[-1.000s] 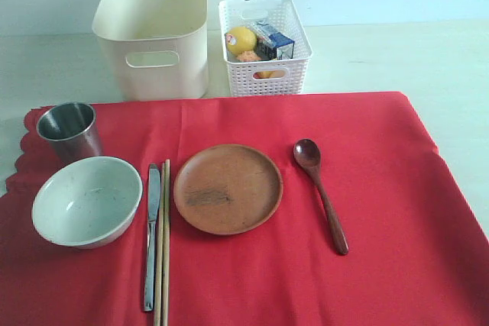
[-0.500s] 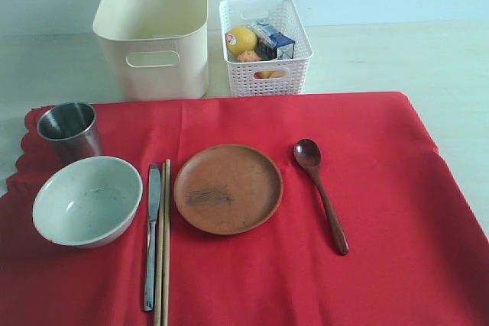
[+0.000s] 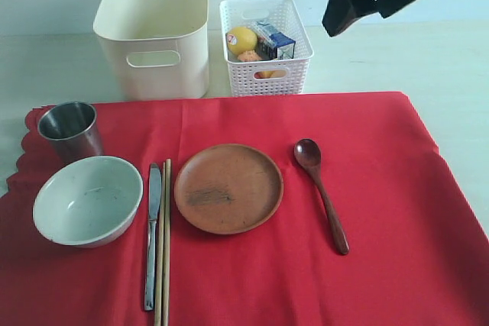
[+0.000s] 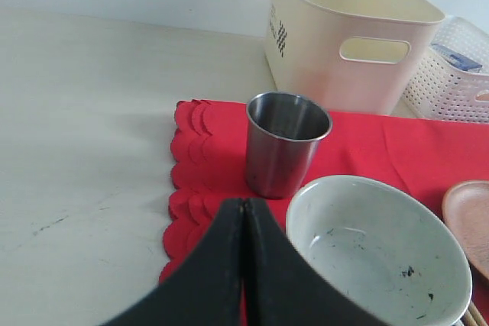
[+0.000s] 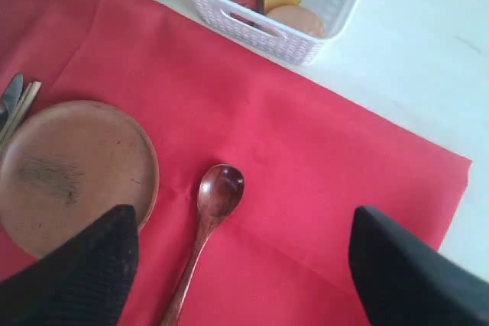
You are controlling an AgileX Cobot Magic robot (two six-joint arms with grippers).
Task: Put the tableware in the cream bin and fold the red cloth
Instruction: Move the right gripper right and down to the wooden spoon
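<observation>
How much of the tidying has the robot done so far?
Nothing looks done yet. The bowl, cup, plate, spoon, knife and chopsticks all sit on the red cloth, which lies flat and unfolded. No tableware shows in the cream bin. Nothing is in hand: the right fingers hang open above the spoon, and the left fingers are shut and empty near the cup. All six pieces and the fold remain.

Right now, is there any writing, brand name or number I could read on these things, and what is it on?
Nothing can be quoted; no text is legible.
Cream bin: a dark printed block on one side wall, too blurred to read.
Blue carton in the white basket: printing too small to read.
Lemon: a small sticker, too small to read.
I see no writing on anything else.
</observation>
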